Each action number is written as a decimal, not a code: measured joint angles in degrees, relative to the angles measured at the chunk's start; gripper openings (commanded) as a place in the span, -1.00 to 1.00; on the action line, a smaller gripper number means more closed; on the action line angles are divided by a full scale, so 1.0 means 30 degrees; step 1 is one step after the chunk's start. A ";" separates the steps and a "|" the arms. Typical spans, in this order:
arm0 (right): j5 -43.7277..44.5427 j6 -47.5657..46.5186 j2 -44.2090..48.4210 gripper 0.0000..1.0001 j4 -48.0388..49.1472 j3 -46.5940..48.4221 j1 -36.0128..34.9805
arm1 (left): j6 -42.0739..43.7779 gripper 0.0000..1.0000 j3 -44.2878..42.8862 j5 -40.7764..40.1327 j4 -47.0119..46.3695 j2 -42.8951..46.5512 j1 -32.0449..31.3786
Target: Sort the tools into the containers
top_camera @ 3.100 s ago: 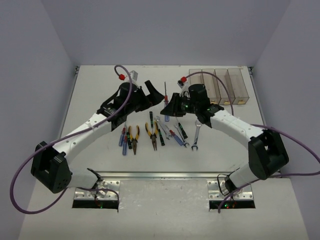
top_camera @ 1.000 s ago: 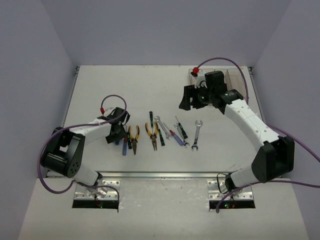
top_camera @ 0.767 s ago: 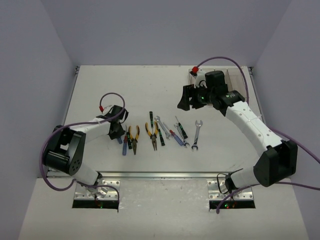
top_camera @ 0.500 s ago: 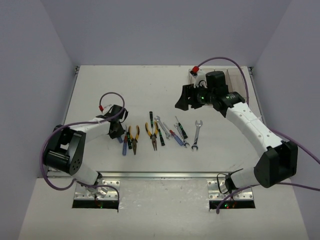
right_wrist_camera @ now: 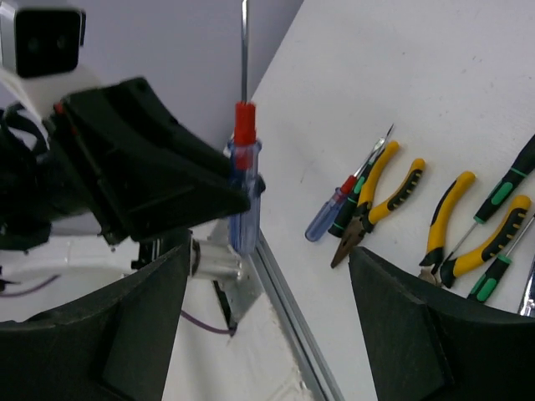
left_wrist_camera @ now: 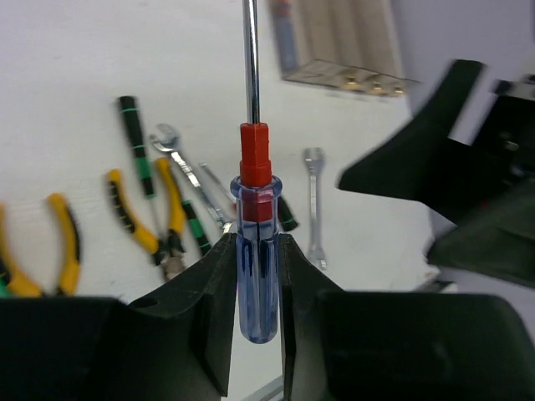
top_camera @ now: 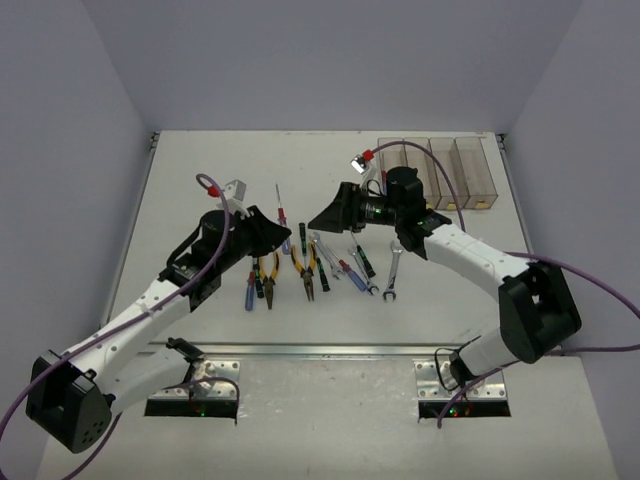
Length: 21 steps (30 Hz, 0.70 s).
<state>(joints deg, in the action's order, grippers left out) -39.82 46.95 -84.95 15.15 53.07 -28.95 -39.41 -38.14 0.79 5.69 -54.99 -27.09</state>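
Note:
My left gripper (top_camera: 268, 230) (left_wrist_camera: 256, 251) is shut on the clear-blue handle of a blue-and-red screwdriver (left_wrist_camera: 255, 251) (top_camera: 281, 213), held upright above the table with its shaft pointing up. My right gripper (top_camera: 322, 217) (right_wrist_camera: 267, 284) is open and empty, just right of that screwdriver (right_wrist_camera: 243, 196) and facing it. The other tools lie in a row on the table: yellow-handled pliers (top_camera: 267, 272) (top_camera: 305, 268), a second blue-and-red screwdriver (top_camera: 248, 292), a green-and-black screwdriver (top_camera: 363, 258) and silver wrenches (top_camera: 392, 270). The containers (top_camera: 440, 170) stand at the back right.
The tool row runs across the middle of the white table (top_camera: 200, 190), under and in front of both grippers. Purple cables loop off both arms. A metal rail (top_camera: 320, 350) marks the table's near edge.
My left gripper shut on the screwdriver at the left of the row, lifted it and moved up and right. My right arm swung left from the containers, its jaws widening.

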 measured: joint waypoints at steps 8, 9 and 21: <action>0.1270 0.2643 -0.1197 0.25 0.2499 0.0386 -0.0620 | -0.0681 -1.00 0.1896 0.5254 -0.4527 -0.0125 0.0000; 0.1326 0.2735 -0.1274 0.17 0.2625 0.0457 -0.0760 | -0.0734 -1.00 0.1899 0.5655 -0.4846 -0.0184 0.0000; 0.2009 0.2916 -0.1987 -1.00 0.2848 0.1112 -0.1668 | -0.0658 0.88 0.1807 0.7255 -0.6152 -0.0976 -0.0110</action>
<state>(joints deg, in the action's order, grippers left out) -33.79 55.70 -90.92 23.69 56.40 -33.96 -41.38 -32.72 22.55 -12.77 -57.92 -27.42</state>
